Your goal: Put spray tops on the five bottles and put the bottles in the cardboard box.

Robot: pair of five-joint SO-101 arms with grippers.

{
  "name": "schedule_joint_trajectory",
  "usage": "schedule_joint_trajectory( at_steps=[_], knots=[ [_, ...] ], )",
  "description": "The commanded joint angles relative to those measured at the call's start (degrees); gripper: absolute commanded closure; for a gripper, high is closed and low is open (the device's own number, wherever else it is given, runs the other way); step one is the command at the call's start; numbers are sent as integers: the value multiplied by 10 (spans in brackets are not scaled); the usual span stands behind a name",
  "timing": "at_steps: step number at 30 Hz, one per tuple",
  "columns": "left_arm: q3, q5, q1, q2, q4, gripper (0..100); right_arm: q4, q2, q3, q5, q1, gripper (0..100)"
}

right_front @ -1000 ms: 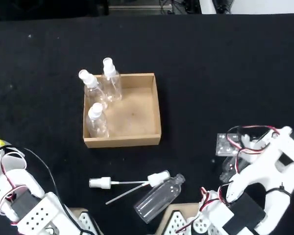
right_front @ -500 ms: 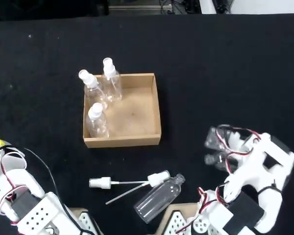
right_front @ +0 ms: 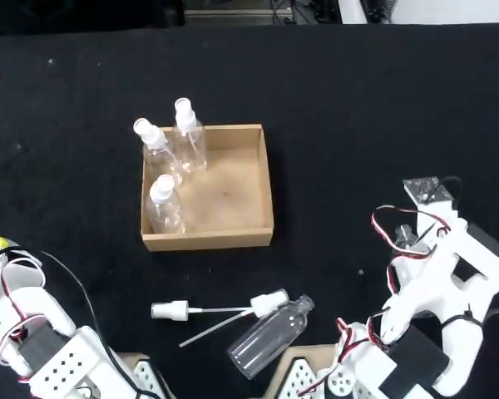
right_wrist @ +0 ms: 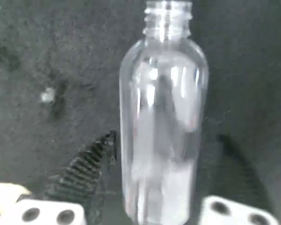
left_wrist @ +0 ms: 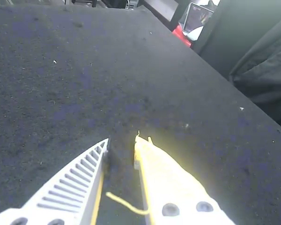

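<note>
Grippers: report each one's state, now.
Left gripper: slightly open, empty.
Right gripper: open around the uncapped bottle.

A black cloth covers the whole table (right_front: 358, 100). Past its far edge, cables (right_front: 316, 10) tangle in shadow beside a pale white surface (right_front: 449, 10). Off another edge, dark fabric (left_wrist: 262, 61) hangs in folds near something red (left_wrist: 181, 35).

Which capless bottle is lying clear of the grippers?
The bare bottle on the table by the loose spray tops; the other capless bottle is between the right pincer's open jaws.
</note>
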Motion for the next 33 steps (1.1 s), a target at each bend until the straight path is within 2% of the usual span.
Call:
schedule_joint_trajectory(
  at_steps=[1, 9, 13, 18, 22, 27, 33],
  knots=[
    [15, -1, 6, -7, -15, 920, 16, 0, -49, 5, 1, 584],
    [15, -1, 6, -7, -15, 920, 48, 0, -57, 4, -78, 639],
    [15, -1, 6, -7, -15, 920, -3, 0, -55, 4, -113, 658],
    [15, -1, 5, -7, -15, 920, -70, 22, -36, 7, -113, 680],
    [15, -1, 6, -7, -15, 920, -73, 66, -43, 7, -97, 683],
    [15, -1, 6, -7, -15, 920, -32, 79, -102, 9, -48, 680],
    [15, -1, 7, -7, -15, 920, 20, 81, -129, 9, -44, 681]
  ],
)
